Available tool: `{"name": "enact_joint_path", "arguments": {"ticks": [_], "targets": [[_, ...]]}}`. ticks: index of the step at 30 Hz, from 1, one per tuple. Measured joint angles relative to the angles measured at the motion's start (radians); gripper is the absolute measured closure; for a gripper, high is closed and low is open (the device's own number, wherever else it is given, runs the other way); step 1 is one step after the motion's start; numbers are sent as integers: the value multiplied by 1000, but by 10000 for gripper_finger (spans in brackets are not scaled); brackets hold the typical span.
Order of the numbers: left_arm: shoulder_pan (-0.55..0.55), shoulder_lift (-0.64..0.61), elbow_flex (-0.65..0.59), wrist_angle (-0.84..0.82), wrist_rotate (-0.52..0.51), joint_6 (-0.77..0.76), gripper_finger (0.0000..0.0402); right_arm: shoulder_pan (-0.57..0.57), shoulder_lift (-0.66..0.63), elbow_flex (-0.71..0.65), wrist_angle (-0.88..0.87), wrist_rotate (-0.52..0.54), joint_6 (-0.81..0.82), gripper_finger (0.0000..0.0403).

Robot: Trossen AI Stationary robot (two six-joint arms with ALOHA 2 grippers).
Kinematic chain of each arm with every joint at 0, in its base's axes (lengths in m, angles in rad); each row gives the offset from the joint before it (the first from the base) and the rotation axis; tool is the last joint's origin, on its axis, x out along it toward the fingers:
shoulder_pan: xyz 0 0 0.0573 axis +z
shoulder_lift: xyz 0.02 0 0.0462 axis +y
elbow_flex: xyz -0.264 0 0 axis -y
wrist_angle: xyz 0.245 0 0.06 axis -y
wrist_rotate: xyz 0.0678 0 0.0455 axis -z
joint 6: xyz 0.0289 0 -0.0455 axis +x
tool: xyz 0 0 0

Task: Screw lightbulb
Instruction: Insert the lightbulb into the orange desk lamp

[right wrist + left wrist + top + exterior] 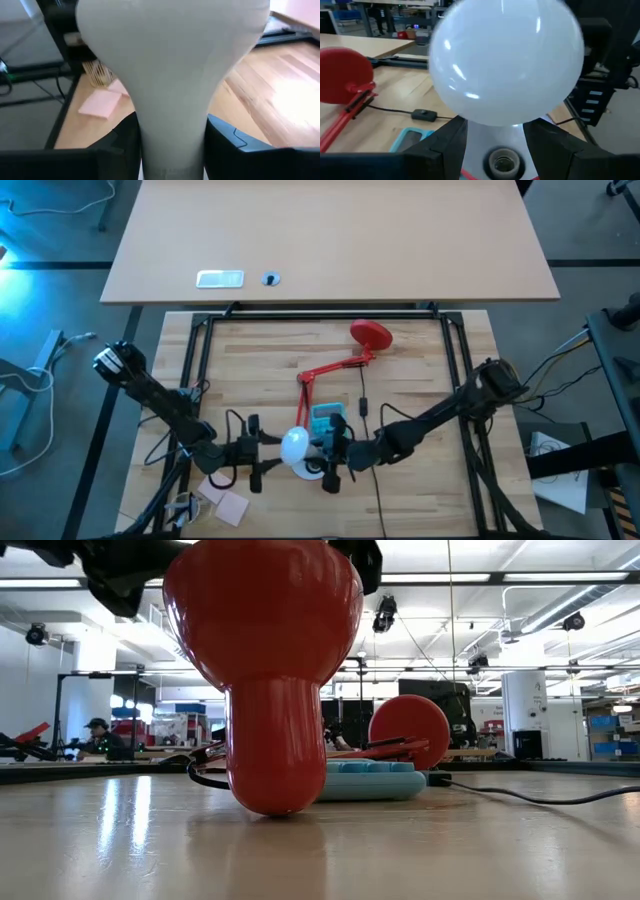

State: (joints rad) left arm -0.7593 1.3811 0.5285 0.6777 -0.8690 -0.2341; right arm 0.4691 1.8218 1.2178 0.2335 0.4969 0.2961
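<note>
Dark fingers (227, 142) of the right gripper (172, 145) stand close against either side of the lightbulb (170, 60), clasping it at the narrow neck, lower centre of the right wrist view. The bulb's base is cut off by the frame edge. In the high view the bulb sits low and centre, between the two grippers and over the lamp shade (265, 660). The left gripper (255, 452) lies just to the picture's left of it; whether it has hold of anything cannot be told.

Progress: the left wrist view shows the lamp socket (501, 161) bare at bottom centre, with the dome above it. The bulb therefore appears lifted but not yet aligned or seated; lowering, threading and turning seem to remain.

Appearance: white, glossy and pear-shaped, with a broad dome carrying bright highlights and tapering smoothly to the neck. The red shade rests with its narrow end on the wooden table (420, 380), mouth upward.
</note>
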Motion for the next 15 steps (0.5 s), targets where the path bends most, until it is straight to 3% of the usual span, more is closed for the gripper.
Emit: {"name": "enact_joint_path", "arguments": {"ticks": [7,15], "targets": [[13,-18,0,-53,-35,-12,218,-17,13,2,-62,-28,79,252],[13,-5,0,-50,-41,-14,218,-16,-10,15,-170,-99,101,194]]}}
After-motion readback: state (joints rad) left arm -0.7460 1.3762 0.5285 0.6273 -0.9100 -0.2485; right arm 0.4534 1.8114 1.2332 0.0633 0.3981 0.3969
